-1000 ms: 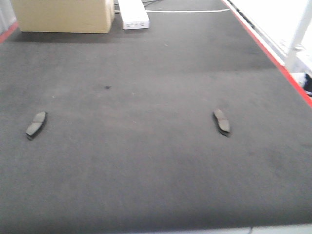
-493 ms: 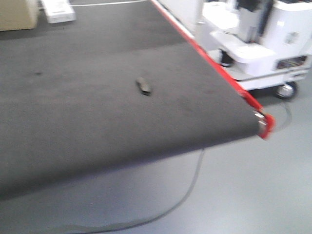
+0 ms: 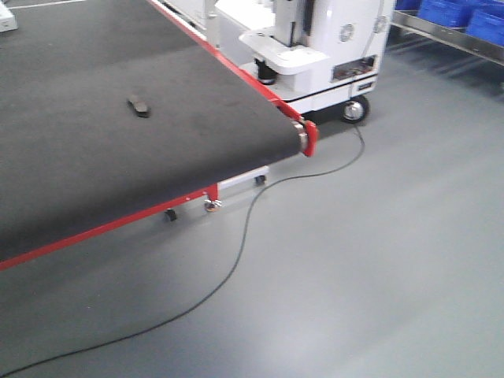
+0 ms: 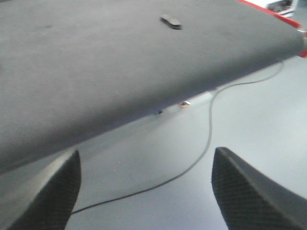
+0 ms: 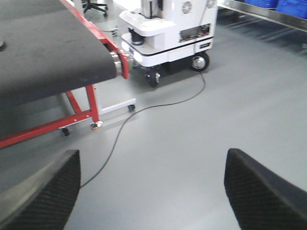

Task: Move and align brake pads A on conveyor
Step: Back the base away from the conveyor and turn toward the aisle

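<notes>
One dark brake pad (image 3: 138, 105) lies on the charcoal conveyor belt (image 3: 94, 157), near its right red edge. It also shows in the left wrist view (image 4: 171, 21), far from my left gripper (image 4: 146, 191), which is open and empty above the grey floor off the belt's end. My right gripper (image 5: 152, 191) is open and empty over bare floor, with the belt's corner (image 5: 72, 57) to its upper left. A dark bit at the left edge of the right wrist view may be a pad. The other pads are out of view.
A white wheeled robot cart (image 3: 315, 55) stands beside the conveyor's right end. A black cable (image 3: 244, 228) snakes across the grey floor. The red conveyor frame with caster feet (image 3: 211, 203) stands below the belt. Blue crates (image 3: 465, 16) sit on a steel shelf at far right.
The front view has swung to the right and back from the conveyor: first two pads on the belt, then one, now the belt's end, floor and cart fill the view.
</notes>
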Controlling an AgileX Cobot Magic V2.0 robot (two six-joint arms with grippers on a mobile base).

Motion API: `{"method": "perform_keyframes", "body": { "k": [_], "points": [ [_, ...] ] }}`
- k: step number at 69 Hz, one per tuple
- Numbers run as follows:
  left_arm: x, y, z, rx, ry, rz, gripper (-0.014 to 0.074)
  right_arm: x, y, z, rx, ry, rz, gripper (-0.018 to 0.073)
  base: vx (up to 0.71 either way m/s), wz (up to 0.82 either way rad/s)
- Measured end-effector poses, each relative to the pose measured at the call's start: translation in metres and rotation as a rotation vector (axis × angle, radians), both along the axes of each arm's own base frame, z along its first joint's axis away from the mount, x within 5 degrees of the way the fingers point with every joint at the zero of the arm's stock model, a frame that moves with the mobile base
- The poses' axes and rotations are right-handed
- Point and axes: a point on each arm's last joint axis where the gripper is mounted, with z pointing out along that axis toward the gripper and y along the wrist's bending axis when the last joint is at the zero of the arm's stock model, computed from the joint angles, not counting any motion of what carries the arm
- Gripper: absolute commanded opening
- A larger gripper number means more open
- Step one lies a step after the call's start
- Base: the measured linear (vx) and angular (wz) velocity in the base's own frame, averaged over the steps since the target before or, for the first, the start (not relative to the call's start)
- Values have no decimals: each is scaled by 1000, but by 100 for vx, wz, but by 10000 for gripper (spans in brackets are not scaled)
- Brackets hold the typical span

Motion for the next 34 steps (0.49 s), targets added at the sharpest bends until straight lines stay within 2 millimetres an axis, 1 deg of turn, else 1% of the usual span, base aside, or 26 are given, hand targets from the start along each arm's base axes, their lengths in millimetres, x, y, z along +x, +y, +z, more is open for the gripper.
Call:
{"method": "perform_keyframes", "body": {
  "k": [34],
  "points": [
    [0, 0, 0, 0, 0, 0, 541, 0, 0, 0, 0, 0, 0, 575, -38, -44]
  ]
}}
